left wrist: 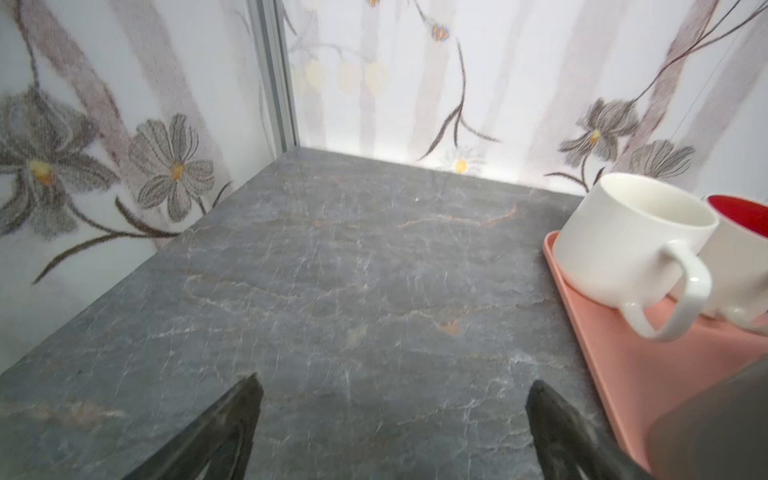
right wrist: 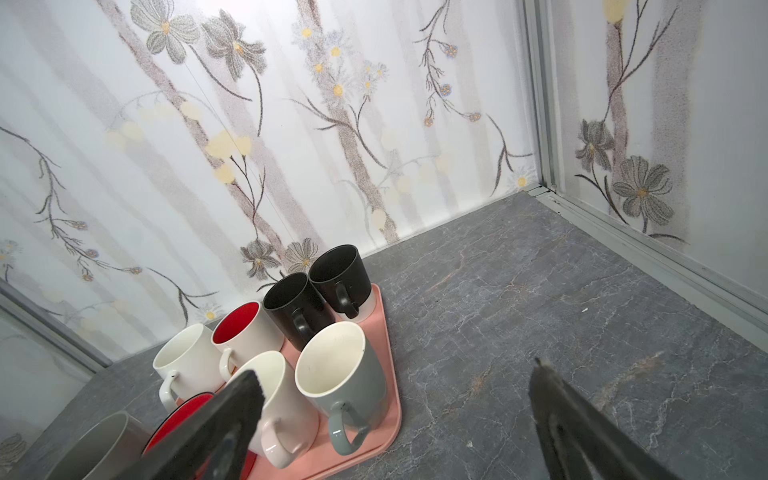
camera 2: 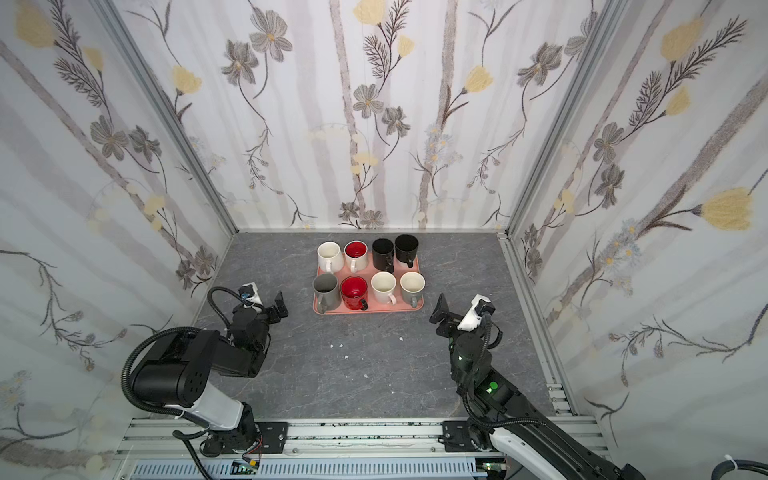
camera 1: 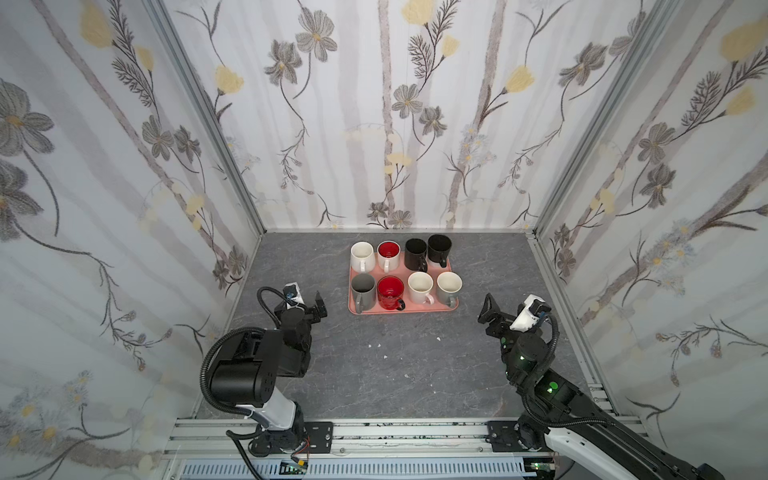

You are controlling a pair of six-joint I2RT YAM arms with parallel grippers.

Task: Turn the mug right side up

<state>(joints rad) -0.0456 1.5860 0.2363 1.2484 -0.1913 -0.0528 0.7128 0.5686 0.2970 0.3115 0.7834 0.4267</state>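
Several mugs stand in two rows on a pink tray (camera 1: 405, 311) at the back middle of the table, and each one I see has its mouth up. Among them are a white mug (camera 1: 361, 254), a red mug (camera 1: 390, 291), a black mug (camera 1: 439, 248) and a grey-green mug (right wrist: 345, 378). My left gripper (camera 1: 319, 308) hovers open to the left of the tray, with only bare table between its fingers (left wrist: 395, 382). My right gripper (camera 1: 488, 309) is open to the right of the tray's front corner and holds nothing (right wrist: 395, 368).
The dark stone-look tabletop (camera 1: 395, 374) is closed in by flowered walls at the left, back and right. A few small white crumbs (camera 1: 376, 345) lie in front of the tray. An aluminium rail (camera 1: 407, 434) carrying both arm bases runs along the front edge.
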